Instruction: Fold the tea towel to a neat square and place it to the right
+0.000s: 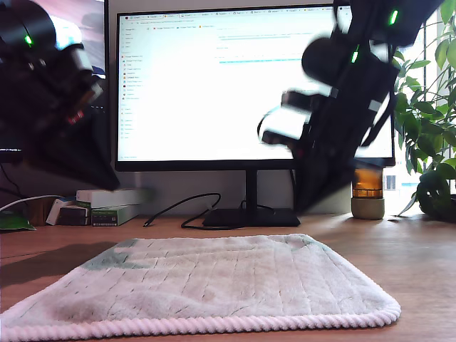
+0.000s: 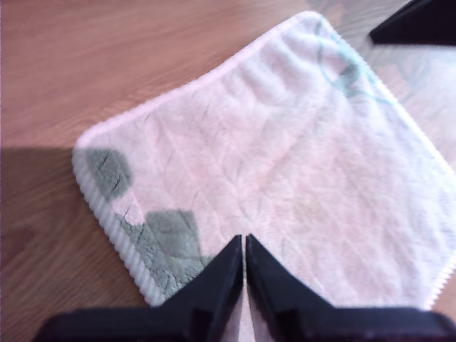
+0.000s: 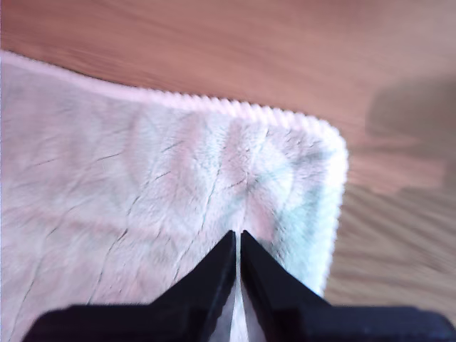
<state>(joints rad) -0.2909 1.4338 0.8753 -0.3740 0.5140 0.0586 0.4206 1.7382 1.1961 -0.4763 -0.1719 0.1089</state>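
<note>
The tea towel [image 1: 228, 278] lies flat on the wooden table as a pale, fluffy rectangle, its corded hem along the near edge. In the first wrist view the tea towel [image 2: 285, 164] spreads out below my first gripper [image 2: 244, 239], which hangs above it, shut and holding nothing. In the second wrist view my second gripper [image 3: 237, 234] hovers shut and empty over the tea towel [image 3: 142, 178], near a rounded corner. One dark arm [image 1: 50, 100] hangs raised at the exterior view's left and another arm [image 1: 349, 107] at its right. Which arm is which I cannot tell.
A monitor [image 1: 214, 85] on a stand [image 1: 249, 214] is behind the towel, with a black cable [image 1: 178, 210] beside it. Small boxes [image 1: 107, 205] sit at the exterior view's left. An amber jar [image 1: 368, 191] and a plant [image 1: 431, 121] stand at its right.
</note>
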